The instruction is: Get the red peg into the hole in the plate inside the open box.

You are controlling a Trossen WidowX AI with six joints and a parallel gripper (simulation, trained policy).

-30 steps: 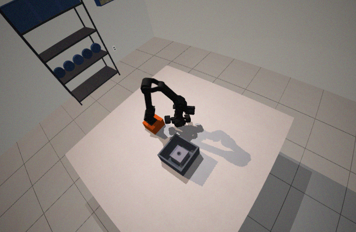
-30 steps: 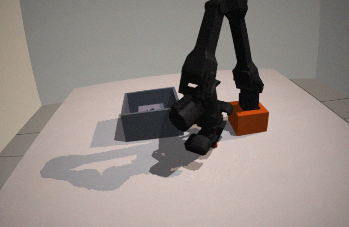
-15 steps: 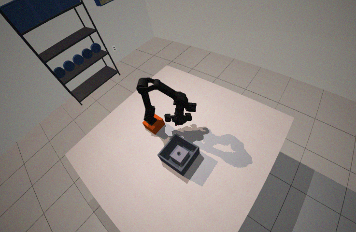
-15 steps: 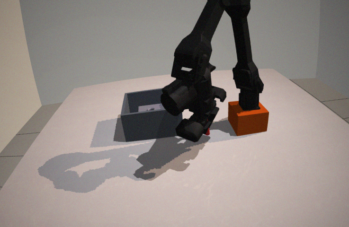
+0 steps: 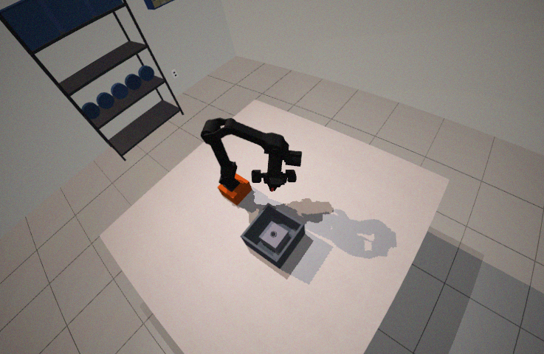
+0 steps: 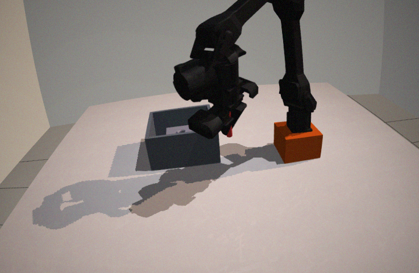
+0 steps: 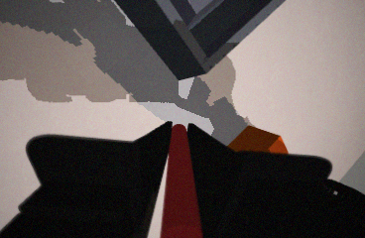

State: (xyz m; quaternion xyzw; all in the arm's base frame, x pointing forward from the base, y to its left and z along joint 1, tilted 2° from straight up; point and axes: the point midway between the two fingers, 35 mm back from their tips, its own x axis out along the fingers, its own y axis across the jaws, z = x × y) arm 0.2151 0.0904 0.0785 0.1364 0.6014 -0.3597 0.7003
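Gripping claw (image 5: 272,188) (image 6: 230,125) (image 7: 180,127): nearly closed, with the red peg pinched between its two fingers. The peg is squeezed from both sides so that it can be carried and not dropped.
Red peg (image 5: 272,189) (image 6: 229,132) (image 7: 181,183): held up over the table (image 5: 197,292) (image 6: 280,209) (image 7: 314,89), about upright. Its low end is left sticking out under the fingers, which should help it be put in first. How straight it is held cannot be told for sure.
Open box (image 5: 260,253) (image 6: 183,152) (image 7: 161,45): set at 6 o'clock from the peg in the top view, and at 9 o'clock in the exterior view. Its top is left open, so the peg can be let in from above.
Pale plate (image 5: 266,238) (image 6: 173,130): placed inside the box, low down, with its round hole (image 5: 273,234) (image 6: 181,131) facing up. The hole is not filled.
Orange block (image 5: 232,195) (image 6: 303,148) (image 7: 257,139): put under the arm, at 9 o'clock from the claw in the top view. The arm is likely held up by it.
Next move: the peg should be kept high, taken over the walls, lined up and lowered. If it is tipped, a wall or the hole's edge could be bumped.
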